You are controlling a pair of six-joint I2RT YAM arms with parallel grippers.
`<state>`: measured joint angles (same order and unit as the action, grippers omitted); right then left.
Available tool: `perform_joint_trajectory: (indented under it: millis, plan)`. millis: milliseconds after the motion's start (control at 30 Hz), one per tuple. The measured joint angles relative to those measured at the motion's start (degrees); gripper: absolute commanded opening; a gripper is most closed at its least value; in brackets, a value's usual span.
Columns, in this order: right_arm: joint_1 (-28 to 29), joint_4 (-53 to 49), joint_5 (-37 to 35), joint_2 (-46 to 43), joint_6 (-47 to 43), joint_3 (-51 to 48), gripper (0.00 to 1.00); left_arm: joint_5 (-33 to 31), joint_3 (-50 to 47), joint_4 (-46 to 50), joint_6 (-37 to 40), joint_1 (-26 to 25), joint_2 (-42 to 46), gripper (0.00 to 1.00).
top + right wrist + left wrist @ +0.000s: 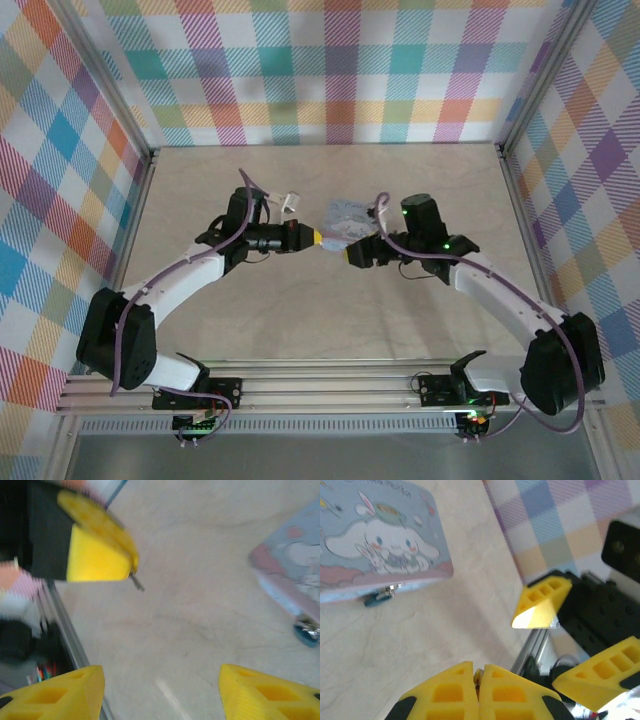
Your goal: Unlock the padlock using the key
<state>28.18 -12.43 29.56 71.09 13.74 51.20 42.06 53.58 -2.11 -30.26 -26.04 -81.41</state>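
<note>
Holding the key (136,582) pinched in the clenched left gripper (476,674); the right gripper (161,680) is spread wide, empty.
The padlock (376,598) is seen mid-left against the tin's (380,535) lower edge. It is judged light, hard and slippery, best gripped across its teal body. Its long axis runs along that edge; the keyhole end cannot be told.

My left arm (190,275) and right arm (500,295) both bend inward from their bases, and their tips face each other, near but apart. My left fingers (450,692) are pressed flat together, pinching the key (136,582), whose thin end pokes out. My right fingers (260,692) stand spread wide, holding nothing.
</note>
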Motion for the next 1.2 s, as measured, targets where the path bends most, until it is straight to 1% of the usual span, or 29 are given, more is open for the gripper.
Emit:
perform_joint_trajectory:
  millis: [100, 200, 300, 400, 467, 700, 867, 1000, 1067, 1133, 1200]
  plan:
    - [-0.4, 6.4, -1.8, -1.2, 9.5, -2.0, 0.61, -2.3, -1.6, -9.1, -9.3, 0.0, -1.3, 0.00]
    - [-0.4, 11.5, -2.6, -1.1, 17.8, -3.0, 0.57, -3.4, -1.8, -15.5, -15.9, -0.1, -2.1, 0.00]
    - [-0.4, 16.2, -2.8, -0.9, 24.3, -3.0, 0.49, -3.6, -1.8, -20.7, -20.9, -0.4, -2.2, 0.00]
    - [-0.4, 20.2, -3.0, -0.2, 29.4, -3.0, 0.43, -3.2, -1.8, -23.5, -24.0, -0.6, -2.2, 0.00]
    - [-0.4, 22.6, -3.0, 0.6, 32.2, -3.0, 0.40, -2.5, -1.8, -24.3, -25.3, -0.7, -2.2, 0.00]
    - [-0.3, 29.4, -1.9, 4.4, 39.4, -3.0, 0.40, -0.5, -1.8, -25.2, -27.2, -1.2, -2.0, 0.00]
    - [0.2, 32.0, -1.2, 5.8, 41.4, -3.0, 0.41, 0.7, -1.5, -25.3, -27.5, -1.2, -2.0, 0.00]
    - [0.6, 33.5, 0.0, 7.6, 42.6, -2.1, 0.39, 0.9, -1.4, -25.4, -27.6, -1.2, -2.0, 0.00]
    - [0.7, 34.4, 0.6, 8.5, 43.1, -1.8, 0.36, 0.7, -1.4, -25.4, -27.9, -1.2, -1.8, 0.00]
    - [0.7, 35.9, 1.4, 9.4, 44.1, -1.5, 0.29, 0.2, -1.4, -25.7, -28.5, -1.2, -1.6, 0.00]
    - [0.7, 37.5, 2.2, 10.1, 44.8, -0.9, 0.20, -0.5, -1.6, -26.4, -29.0, -1.2, -1.5, 0.00]
